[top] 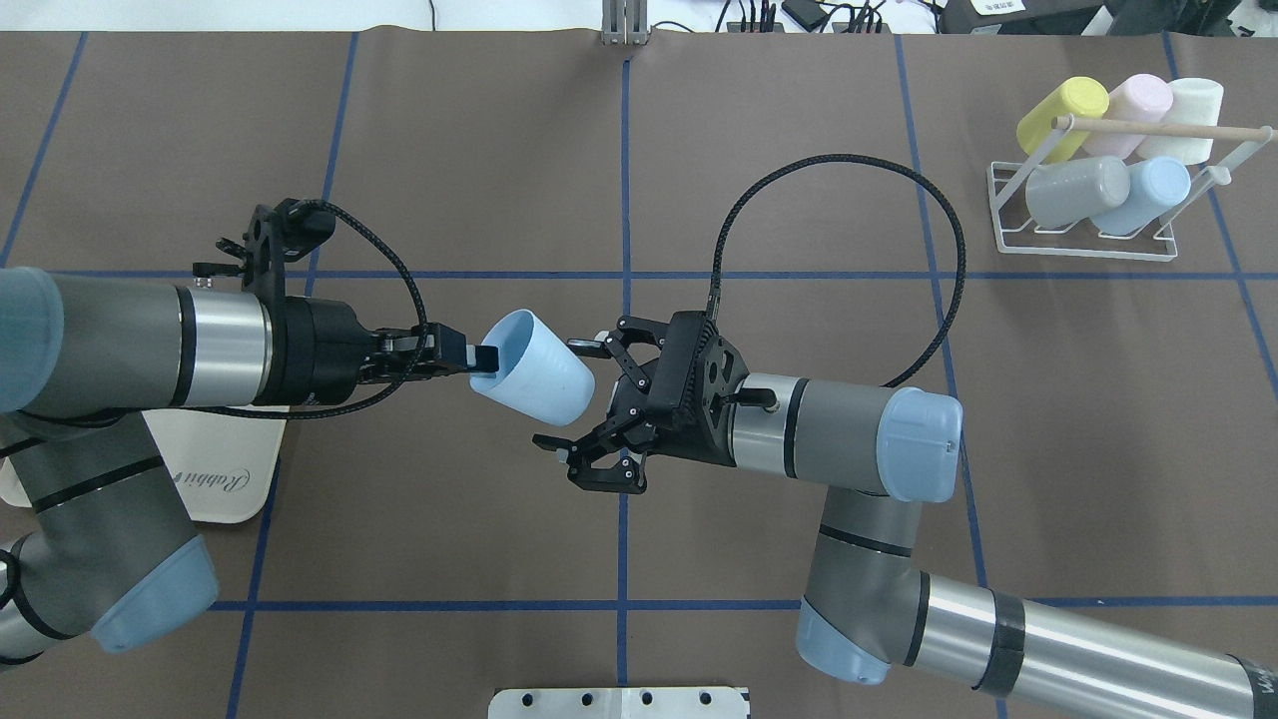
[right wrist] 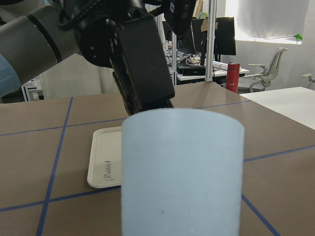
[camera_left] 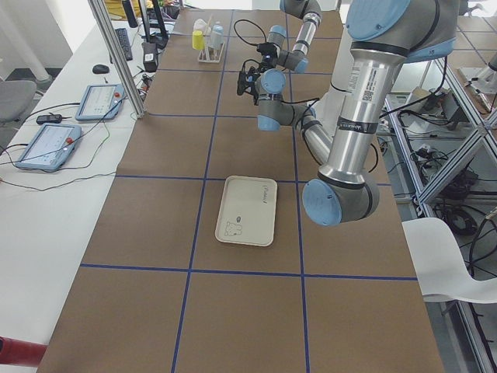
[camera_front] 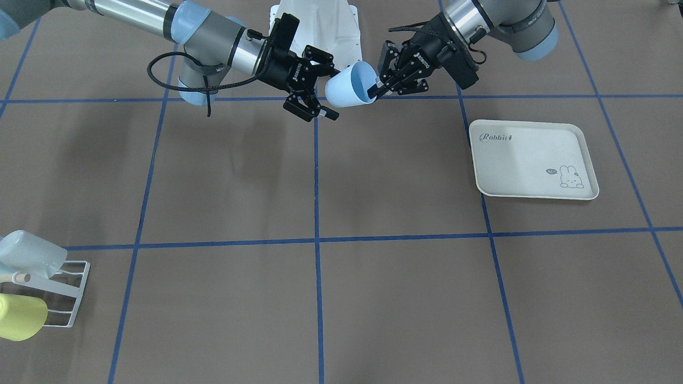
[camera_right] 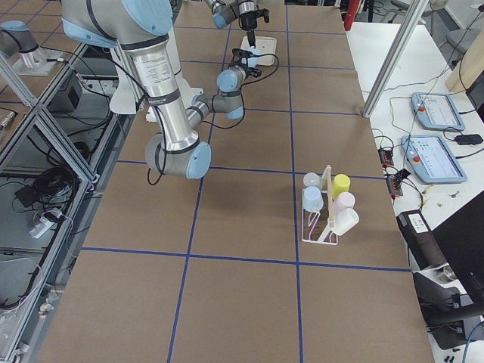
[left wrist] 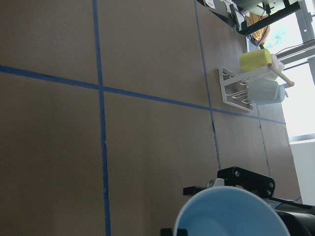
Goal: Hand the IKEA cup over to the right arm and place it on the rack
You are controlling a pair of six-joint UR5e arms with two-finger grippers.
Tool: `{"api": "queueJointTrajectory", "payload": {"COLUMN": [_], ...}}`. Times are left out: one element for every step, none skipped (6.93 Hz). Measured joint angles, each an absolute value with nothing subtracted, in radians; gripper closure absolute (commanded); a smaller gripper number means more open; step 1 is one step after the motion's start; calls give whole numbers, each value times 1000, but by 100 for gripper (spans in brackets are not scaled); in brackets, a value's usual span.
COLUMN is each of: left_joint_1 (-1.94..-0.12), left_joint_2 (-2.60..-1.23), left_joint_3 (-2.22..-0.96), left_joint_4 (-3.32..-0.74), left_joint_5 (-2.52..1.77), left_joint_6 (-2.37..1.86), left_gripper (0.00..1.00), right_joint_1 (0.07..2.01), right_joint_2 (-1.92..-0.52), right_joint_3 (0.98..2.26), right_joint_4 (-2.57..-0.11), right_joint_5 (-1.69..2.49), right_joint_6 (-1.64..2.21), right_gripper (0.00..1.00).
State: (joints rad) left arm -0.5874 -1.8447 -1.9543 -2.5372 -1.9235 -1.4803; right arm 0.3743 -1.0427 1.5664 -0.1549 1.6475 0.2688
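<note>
Left pincer (top: 484,358) pinches cup (top: 529,361) rim; right pincer (top: 557,392) gapes; front view crops rack (camera_front: 80,290).

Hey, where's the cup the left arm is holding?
In the overhead view, the cup hangs above the table's centre line, rim pinched by the left pincer, with the open right pincer at its base.

Left arm (top: 110,340), right arm (top: 829,439): grey tube bodies, brushed-silver wrist sleeves, pale-blue joint caps. Braided black cable (top: 839,157) arcs along each wrist. Black linkage jaws, silver screw heads, white ROBOTIQ lettering (camera_front: 296,71). Black band rings right arm's silver forearm.
</note>
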Motion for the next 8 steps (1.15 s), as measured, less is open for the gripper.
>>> {"api": "queueJointTrajectory", "payload": {"left_joint_1": [-579,-574,-572,-571,-571,-571,-574,-584], "left_joint_2": [-1845,-1845,-1845,-1844,-1844,-1844,-1842,-1840], "left_joint_3": [-1950,-1947,-1946,-1945,-1945,-1947,-1949,-1951], "left_joint_4": [-2537,-2537,-2537,-2537,-2537,-2537,-2537,-2536], "left_joint_5": [-1911,-1902,-1899,-1898,-1898,-1898,-1893,-1889], "left_joint_6": [-1480,-1480,-1480,-1480,-1480,-1480,-1480,-1477], "left_gripper": [100,100,100,82,2,0,0,0], "right_joint_1": [374,374,374,374,375,377,380,382], "right_joint_2": [-1042,-1042,-1043,-1043,-1044,-1046,-1048,-1050], "right_joint_3": [1568,1569,1569,1569,1569,1570,1570,1571], "right_joint_4": [-155,-155,-155,-155,-155,-155,-155,-155], "right_joint_5": [1648,1649,1649,1648,1648,1648,1647,1646], "right_joint_6": [269,270,270,270,270,270,270,270], "right_gripper": [11,16,31,55,75,78,79,79]}}
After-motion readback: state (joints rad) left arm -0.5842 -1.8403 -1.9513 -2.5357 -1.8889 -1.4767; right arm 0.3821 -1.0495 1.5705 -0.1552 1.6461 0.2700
